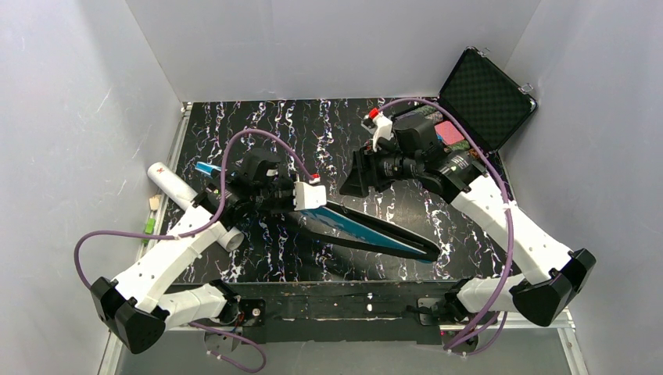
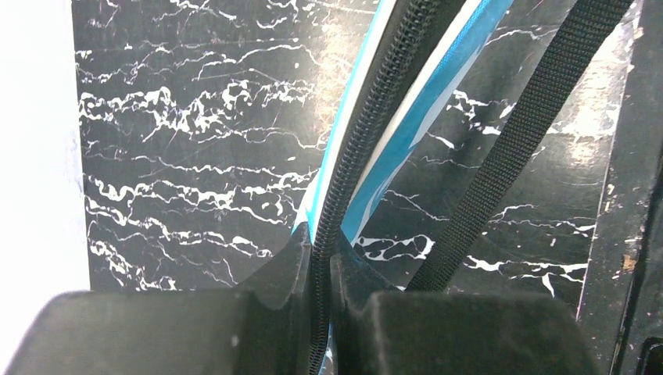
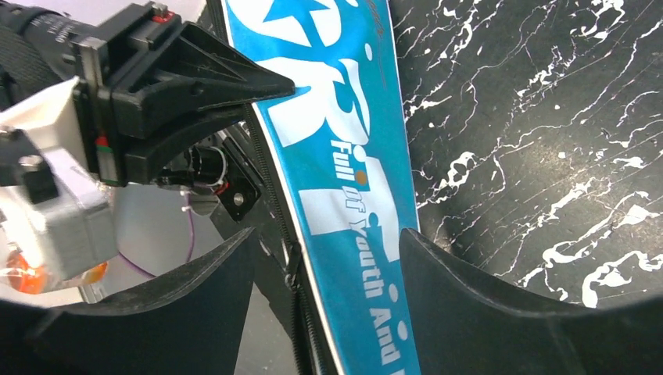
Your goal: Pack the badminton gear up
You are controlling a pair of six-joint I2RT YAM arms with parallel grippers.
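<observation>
The blue racket-shaped bag (image 1: 367, 229) with white lettering lies slantwise across the black marbled table (image 1: 313, 133). My left gripper (image 2: 320, 244) is shut on the bag's black zipper edge (image 2: 367, 133), with the bag's black strap (image 2: 508, 156) running beside it. In the top view the left gripper (image 1: 303, 209) sits at the bag's middle. My right gripper (image 3: 324, 246) hangs open over the bag (image 3: 352, 180); the zipper pull (image 3: 294, 269) lies between its fingers, untouched. A long white tube (image 1: 176, 187) lies at the left, partly under the left arm.
An open black hard case (image 1: 489, 98) with coloured chips (image 1: 449, 133) stands at the back right, close behind the right arm. Small bits (image 1: 152, 209) lie off the table's left edge. White walls close in on three sides.
</observation>
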